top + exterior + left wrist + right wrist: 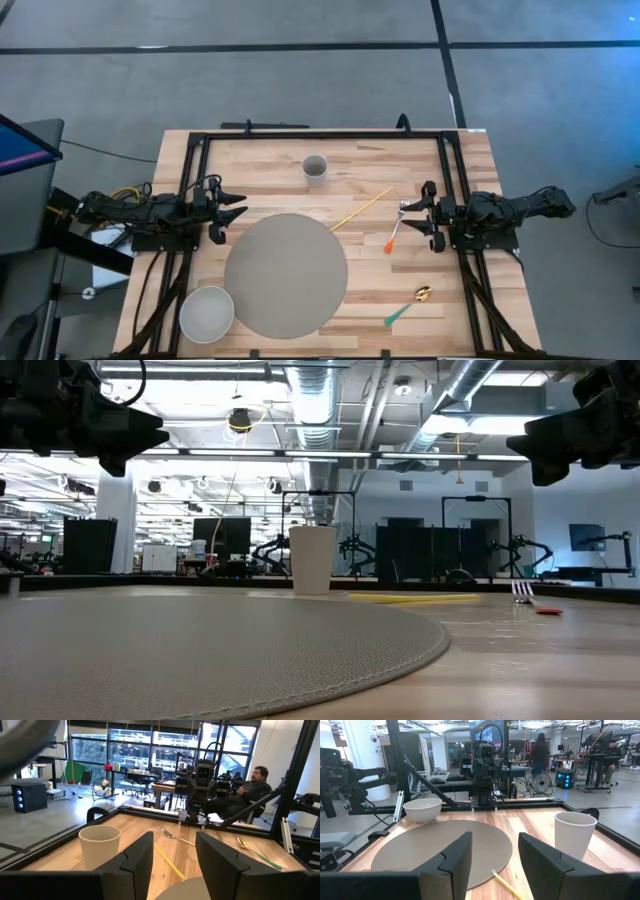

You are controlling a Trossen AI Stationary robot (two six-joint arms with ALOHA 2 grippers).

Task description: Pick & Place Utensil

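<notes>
wood tabletop [270,170]: pale planks inside a dark frame, filling the middle of the high view.
orange-handled fork [394,229]: lies flat right of centre in the high view, tines toward the right gripper, handle slanting down-left; nearest utensil to that arm.
fork handling: looks light and stiff; the metal neck is thin and likely slippery, so the thicker orange handle near its middle seems the better place to pinch. lying flat on wood, it leaves little room under it for a finger.
green-handled spoon [407,308]: lower right of the high view, gold bowl up-right, well apart from the fork.
yellow stick [361,209]: thin, slanting from the mat edge toward upper right; probably light and apt to roll.
round grey mat [286,274]: leather-like, centre-low in the high view; a likely place to set a utensil.
paper cup [315,168]: upright, upper centre, apart from all else.
white bowl [206,312]: lower left, just beside the mat.
right gripper [420,212]: at the right edge of the table, fingers spread, empty, near the fork's tines but not touching.
left gripper [232,214]: at the left edge, fingers spread, empty, waiting.
person [255,782]: seated beyond the table in the left wrist view.
</notes>
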